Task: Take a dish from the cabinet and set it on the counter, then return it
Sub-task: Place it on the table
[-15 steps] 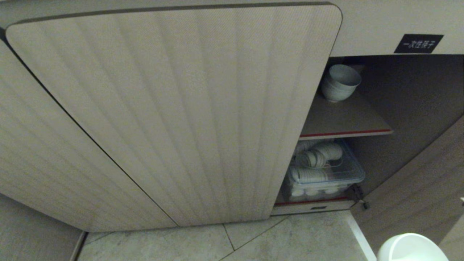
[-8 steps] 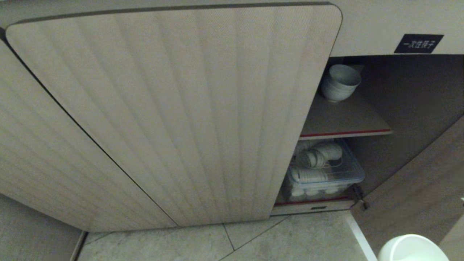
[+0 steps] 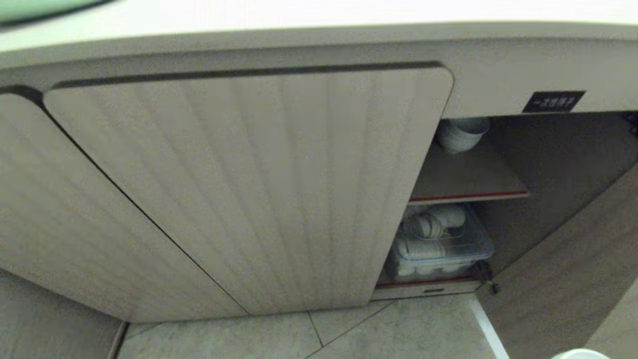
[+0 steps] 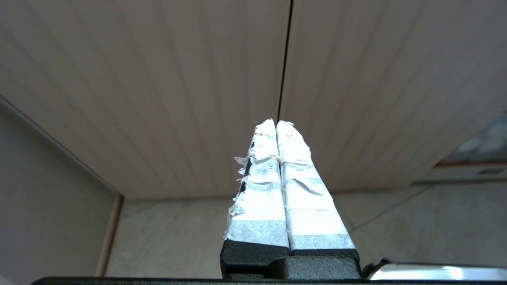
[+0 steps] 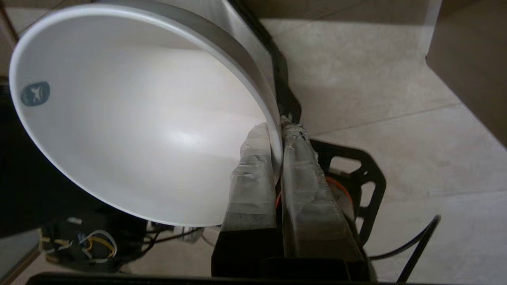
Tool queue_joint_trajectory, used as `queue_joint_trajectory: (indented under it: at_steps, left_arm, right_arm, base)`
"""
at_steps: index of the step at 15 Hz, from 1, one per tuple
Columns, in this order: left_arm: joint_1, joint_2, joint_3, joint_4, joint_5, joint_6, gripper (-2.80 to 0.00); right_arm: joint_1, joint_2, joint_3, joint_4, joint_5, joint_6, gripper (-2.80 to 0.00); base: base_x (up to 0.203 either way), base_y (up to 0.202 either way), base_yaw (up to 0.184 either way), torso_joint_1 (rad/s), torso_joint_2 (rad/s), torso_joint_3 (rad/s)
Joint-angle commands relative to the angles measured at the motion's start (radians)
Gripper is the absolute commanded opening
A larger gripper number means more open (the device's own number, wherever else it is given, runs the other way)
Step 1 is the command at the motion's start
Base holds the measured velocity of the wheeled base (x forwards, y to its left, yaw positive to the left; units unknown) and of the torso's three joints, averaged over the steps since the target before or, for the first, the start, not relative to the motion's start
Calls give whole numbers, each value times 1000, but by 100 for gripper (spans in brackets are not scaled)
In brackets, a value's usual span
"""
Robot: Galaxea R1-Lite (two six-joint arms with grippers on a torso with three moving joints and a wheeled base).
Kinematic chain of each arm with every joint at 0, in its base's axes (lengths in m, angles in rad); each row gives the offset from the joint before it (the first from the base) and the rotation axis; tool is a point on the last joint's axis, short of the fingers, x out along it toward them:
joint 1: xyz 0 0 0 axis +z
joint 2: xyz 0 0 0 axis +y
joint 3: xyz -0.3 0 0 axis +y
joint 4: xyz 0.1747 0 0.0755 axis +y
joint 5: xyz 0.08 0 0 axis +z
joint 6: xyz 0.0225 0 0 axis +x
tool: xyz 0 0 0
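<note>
Two closed ribbed cabinet doors [image 3: 259, 189] and [image 3: 55, 209], one open door [image 3: 568, 279], one red-edged shelf [image 3: 468, 192], one stack of bowls [image 3: 461, 133] on it, one clear plastic bin [image 3: 441, 247] of dishes uncountable, one black label [image 3: 553, 101], one white bowl [image 5: 134, 118], two grippers [image 4: 276, 123] and [image 5: 277, 132].

A kitchen, perhaps a catering one, is showing here: a cream counter [image 3: 319, 37] is running above a low cabinet [image 3: 239, 189] with ribbed beige doors, one door standing open. Inside, bowls [image 3: 461, 133] are sitting on a red-edged shelf [image 3: 468, 192], and a clear plastic bin [image 3: 441, 247] below is holding stacked white crockery. A black label [image 3: 553, 101] is marking the compartment, and pale stone floor tiles [image 3: 349, 334] are lying beneath
</note>
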Motion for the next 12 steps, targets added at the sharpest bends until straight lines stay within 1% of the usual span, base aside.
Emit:
queue_joint_trajectory:
  at_steps: [1, 3, 12]
  left_arm:
    - [0, 0, 0, 0, 0, 0, -280]
    - [0, 0, 0, 0, 0, 0, -280]
    - [0, 0, 0, 0, 0, 0, -280]
  right_arm:
    - [9, 0, -34, 66, 2, -1, -280]
    - [15, 0, -53, 117, 6, -4, -280]
    - [23, 0, -57, 123, 9, -3, -280]
  base:
    - [0, 0, 0, 159, -544, -287]
    - [0, 0, 0, 184, -483, -292]
    - [0, 0, 0, 200, -473, -282]
